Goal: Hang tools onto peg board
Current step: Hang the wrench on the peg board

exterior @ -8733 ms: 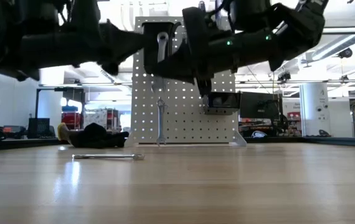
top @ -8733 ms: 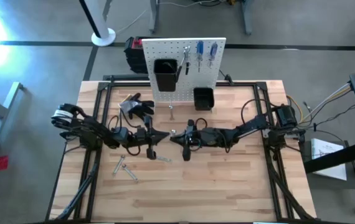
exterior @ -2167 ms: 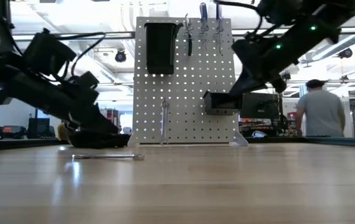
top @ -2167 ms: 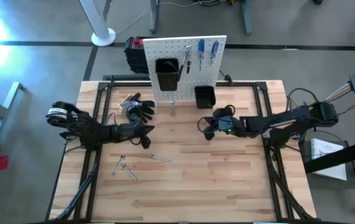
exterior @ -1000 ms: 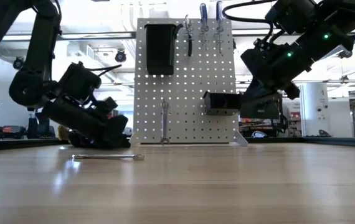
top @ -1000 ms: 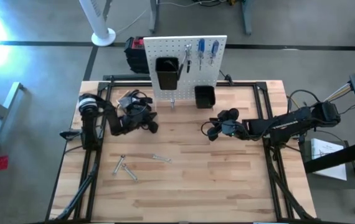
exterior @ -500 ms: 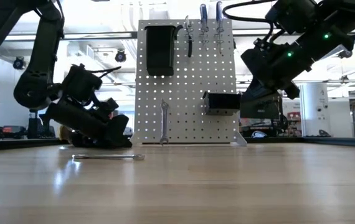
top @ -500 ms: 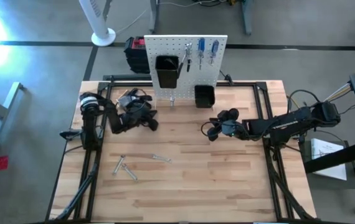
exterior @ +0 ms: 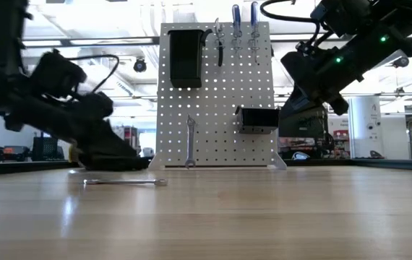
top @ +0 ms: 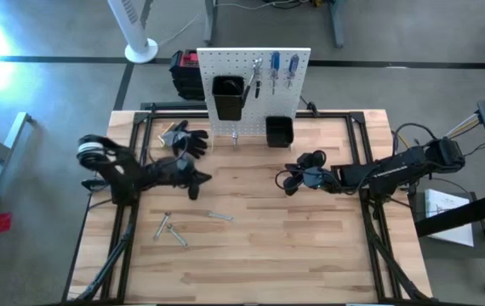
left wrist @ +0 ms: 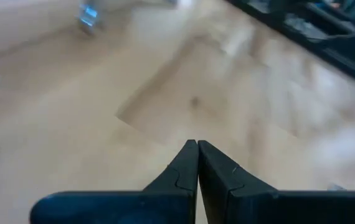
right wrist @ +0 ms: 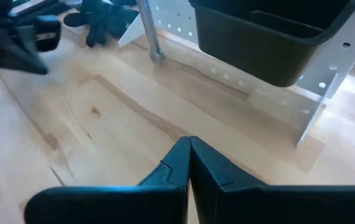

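Wooden tabletop (top: pixel 310 246) with an open workshop floor behind. White peg board (top: pixel 251 85) stands upright at the far edge, two black bins (top: pixel 227 98) on it. Already hung: two blue-handled screwdrivers (top: pixel 283 70), what looks like pliers (top: pixel 257 81) beside them (small, hard to be sure), and one wrench (exterior: pixel 189 141) low on the board. One loose wrench lies on the table in front of the left arm, two more (top: pixel 170 229) just beside. Black gloves (top: pixel 185 138) near the board's left foot.

Left gripper (top: pixel 193 180) clenched, holding nothing, hanging between the gloves and the loose wrenches. Right gripper (top: pixel 289 180) also clenched and empty, above bare wood in front of the lower bin.

Step in hand, as I judge it: between tools, left arm heading for another pickup. Next move calls for spreading the fingers, dropping onto the nearest wrench, pinching its shaft flat off the table, then carrying it to a free peg.
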Robot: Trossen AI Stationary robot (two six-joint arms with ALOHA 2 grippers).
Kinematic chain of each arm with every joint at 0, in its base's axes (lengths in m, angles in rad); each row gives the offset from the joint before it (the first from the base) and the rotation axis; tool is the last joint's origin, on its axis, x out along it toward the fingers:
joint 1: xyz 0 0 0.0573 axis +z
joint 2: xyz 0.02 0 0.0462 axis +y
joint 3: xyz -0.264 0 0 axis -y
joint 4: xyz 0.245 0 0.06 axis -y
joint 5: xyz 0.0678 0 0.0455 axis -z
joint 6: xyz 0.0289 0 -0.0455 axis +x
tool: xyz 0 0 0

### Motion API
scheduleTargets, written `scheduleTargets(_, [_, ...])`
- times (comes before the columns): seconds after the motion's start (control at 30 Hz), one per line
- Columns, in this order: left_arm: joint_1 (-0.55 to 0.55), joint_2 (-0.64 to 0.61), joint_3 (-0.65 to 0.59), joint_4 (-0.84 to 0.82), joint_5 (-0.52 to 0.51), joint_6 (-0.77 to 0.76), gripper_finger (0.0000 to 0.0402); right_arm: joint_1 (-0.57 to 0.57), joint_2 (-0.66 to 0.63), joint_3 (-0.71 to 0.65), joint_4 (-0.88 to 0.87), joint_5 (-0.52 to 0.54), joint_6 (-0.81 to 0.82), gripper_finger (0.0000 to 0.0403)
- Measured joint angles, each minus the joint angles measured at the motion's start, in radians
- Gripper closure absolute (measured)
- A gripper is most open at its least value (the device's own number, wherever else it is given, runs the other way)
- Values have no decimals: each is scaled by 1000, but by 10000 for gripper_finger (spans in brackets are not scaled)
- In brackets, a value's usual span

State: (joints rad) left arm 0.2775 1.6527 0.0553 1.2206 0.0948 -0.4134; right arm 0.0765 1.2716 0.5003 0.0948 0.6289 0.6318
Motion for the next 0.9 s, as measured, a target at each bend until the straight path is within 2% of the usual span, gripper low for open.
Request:
scheduleTargets(0.2, [-155,-124,-18,-156,2,-71,401,0,0,0,17,-7,4,396])
scheduleTargets(0.4, [-309,-155,105,-490,-26,-43,399,0,0,0,90,-33,-49,350])
scheduleTargets(0.5, [-325,-155,164,-590,-38,-29,382,0,0,1,101,-35,-56,322])
scheduleTargets(0.7, [-326,-152,242,-624,-8,69,321,0,0,1,97,-66,-56,273])
scheduleTargets(0.9, [-327,-112,370,-896,-1,145,280,0,0,1,91,-92,-56,250])
